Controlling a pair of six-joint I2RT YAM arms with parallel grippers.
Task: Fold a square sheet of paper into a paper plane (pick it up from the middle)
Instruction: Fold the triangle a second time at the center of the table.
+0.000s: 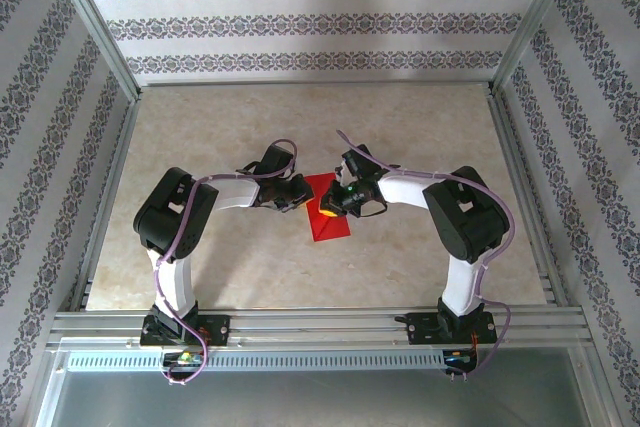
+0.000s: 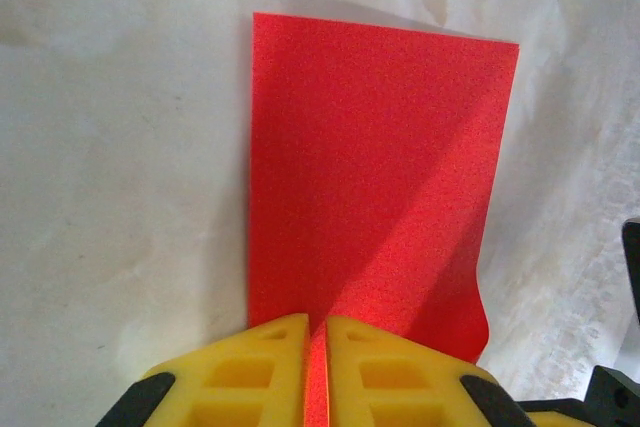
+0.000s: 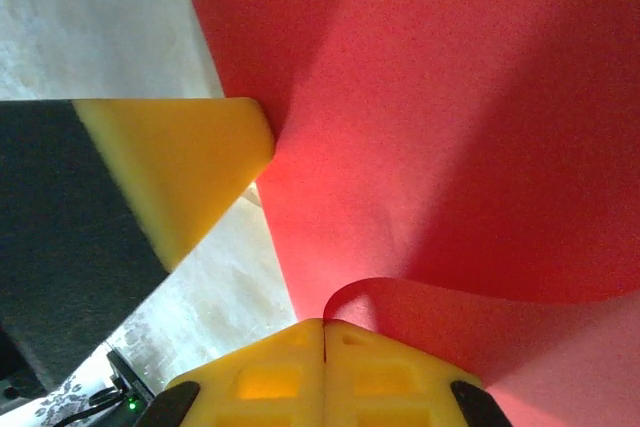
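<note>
Paper (image 1: pixel 332 227), bright red and folded to a rectangle, lies about the middle of the table (image 1: pixel 200 147), with both arms bent inward over it. The left gripper (image 1: pixel 295 195) reaches it from the left side and the right gripper (image 1: pixel 333 209) from the right, the two close together above the paper. In the left wrist view the left gripper (image 2: pixel 316 325) is over the near edge of the paper (image 2: pixel 380 167). Its yellow fingers (image 2: pixel 250 367) stand slightly apart with only a thin red strip showing between them. The rest of the paper lies flat on the table (image 2: pixel 120 197) ahead, except the near right corner, which lifts slightly. In the right wrist view the right gripper (image 3: pixel 323 327) is clamped, its jaws meeting with no gap. A curled edge of the paper (image 3: pixel 450 147) runs into the tips, and the paper bows upward there. One of the left gripper's fingers (image 3: pixel 170 162), yellow and black, touches the paper's edge.
</note>
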